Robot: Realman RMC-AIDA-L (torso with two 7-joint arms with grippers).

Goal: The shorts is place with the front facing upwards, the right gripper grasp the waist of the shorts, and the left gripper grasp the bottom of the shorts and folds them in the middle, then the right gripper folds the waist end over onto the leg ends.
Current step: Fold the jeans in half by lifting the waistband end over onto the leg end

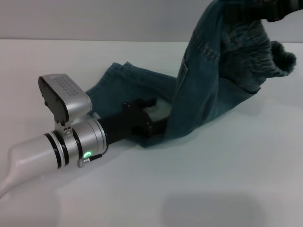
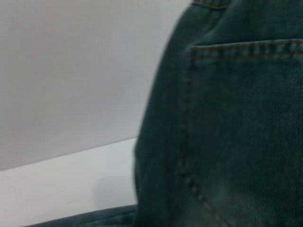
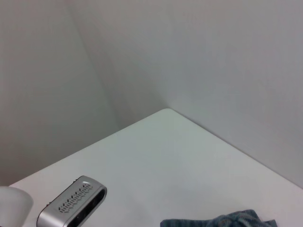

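The shorts (image 1: 208, 90) are blue-green denim. Their leg part (image 1: 137, 82) lies flat on the white table, while the ruffled waist (image 1: 258, 52) is lifted high at the upper right. The cloth hangs from my right gripper (image 1: 284, 9), a dark shape cut off by the top edge and shut on the waist. My left gripper (image 1: 158, 113) rests low on the leg part near its front edge, open with a pale gap between the fingers. Its lower tip is hidden behind the hanging cloth. The right half of the left wrist view is filled by the shorts (image 2: 227, 132) with a stitched pocket seam.
The white table (image 1: 213, 179) meets a grey wall behind. The left arm's silver camera housing (image 1: 64, 94) stands above its wrist and also shows in the right wrist view (image 3: 71, 208), beside a bit of denim (image 3: 222, 221).
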